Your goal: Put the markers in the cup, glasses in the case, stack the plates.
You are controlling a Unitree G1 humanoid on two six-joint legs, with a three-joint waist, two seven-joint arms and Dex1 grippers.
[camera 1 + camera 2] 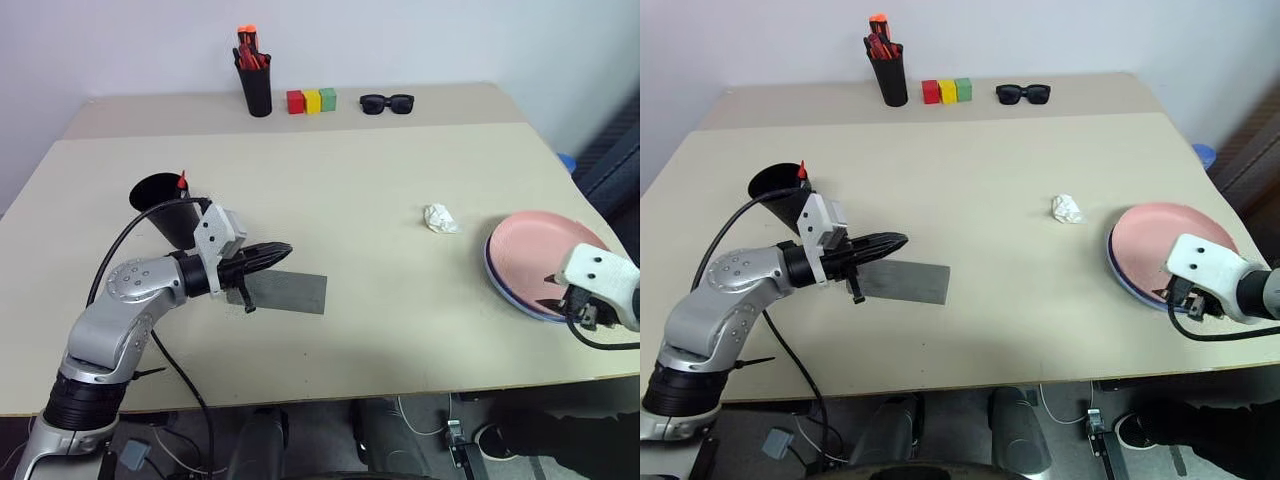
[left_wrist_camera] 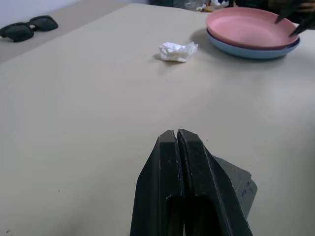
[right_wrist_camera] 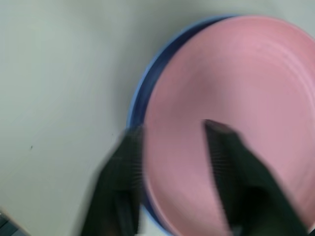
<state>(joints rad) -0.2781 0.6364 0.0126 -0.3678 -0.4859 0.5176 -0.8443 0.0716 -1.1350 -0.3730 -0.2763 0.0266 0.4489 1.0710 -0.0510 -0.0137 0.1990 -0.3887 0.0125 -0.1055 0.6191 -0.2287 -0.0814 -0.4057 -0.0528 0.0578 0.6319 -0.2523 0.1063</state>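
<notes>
- Two plates sit stacked at the right near edge of the beige worktop (image 1: 380, 200): one pink plate (image 1: 535, 250) on top of one light blue plate (image 2: 246, 51), of which just a thin rim shows.
- The right gripper (image 3: 174, 167) hovers over the near rim of the pink plate, its two black fingers (image 3: 123, 182) spread apart and holding nothing.
- The left gripper (image 2: 179, 140) is over the left near part of the worktop, its fingers pressed together with nothing between them.
- One grey case (image 1: 290, 292) lies flat just beside and under the left gripper; its left end is hidden by the gripper.
- One wide black cup (image 1: 165, 205) stands at the left, partly hidden by the left arm. One red marker tip (image 1: 182, 182) pokes out of it; the markers cannot be counted.
- At the far edge: one black pen holder (image 1: 257, 90) with a bunch of orange-red pens, three small blocks (image 1: 312, 101) in red, yellow and green, and one pair of black sunglasses (image 1: 387, 103).
- One crumpled white paper ball (image 1: 440, 218) lies left of the plates.
</notes>
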